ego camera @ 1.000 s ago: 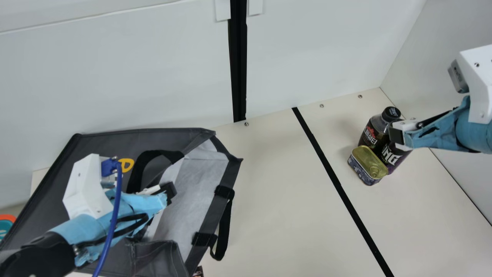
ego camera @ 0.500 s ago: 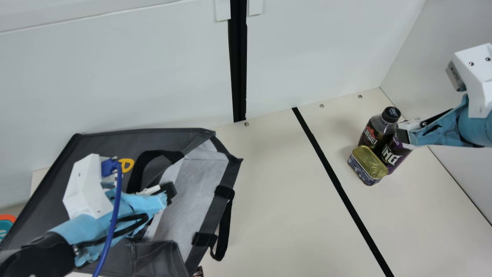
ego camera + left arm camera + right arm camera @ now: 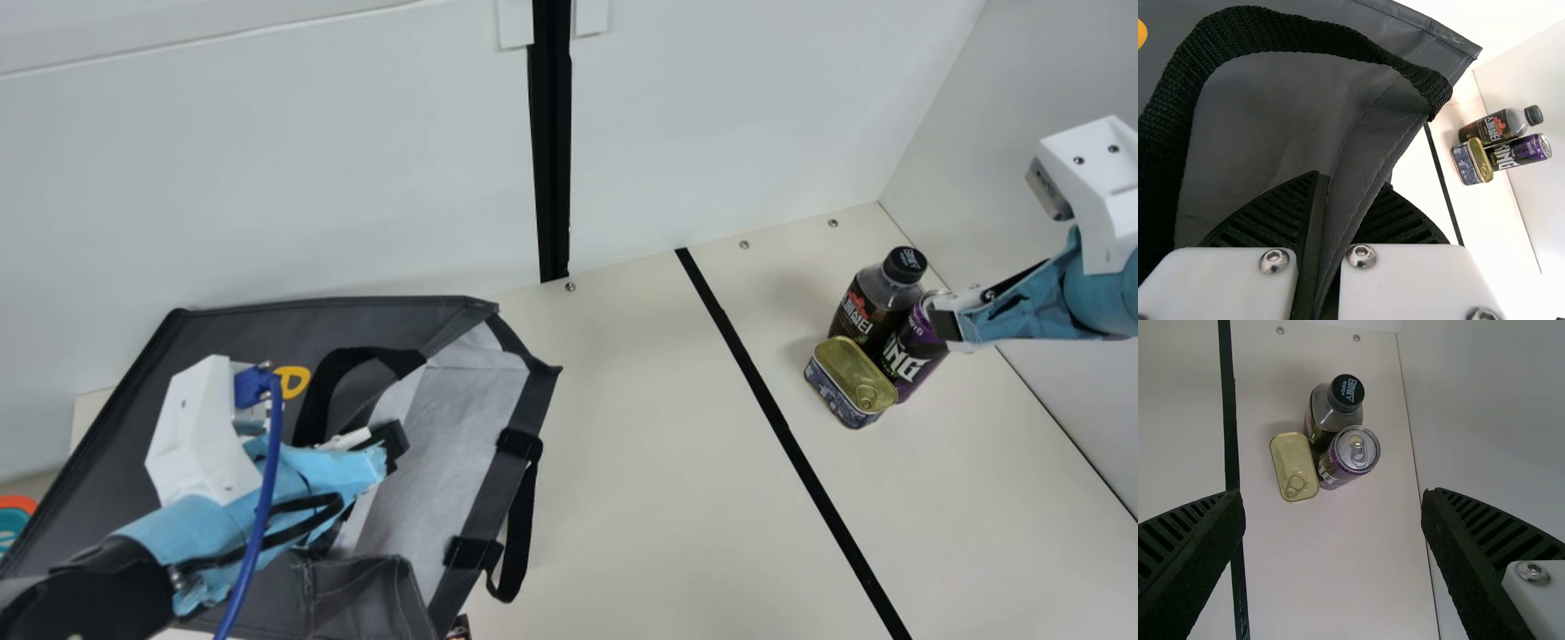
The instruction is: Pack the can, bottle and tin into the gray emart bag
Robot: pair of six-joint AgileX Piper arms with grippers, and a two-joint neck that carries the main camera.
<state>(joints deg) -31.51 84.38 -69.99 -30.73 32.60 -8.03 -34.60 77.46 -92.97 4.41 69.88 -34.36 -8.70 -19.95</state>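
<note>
In the main view, your bag [image 3: 240, 333] lies at lower left, its mouth toward the right. There your left gripper [image 3: 394, 444] is closed on its edge. At right, your right gripper [image 3: 949, 322] is wide open, holding nothing. Near it, the bottle [image 3: 858, 311] and can [image 3: 909, 360] stand upright; beside them the tin [image 3: 852, 373], lid up, slants upper left to lower right.
</note>
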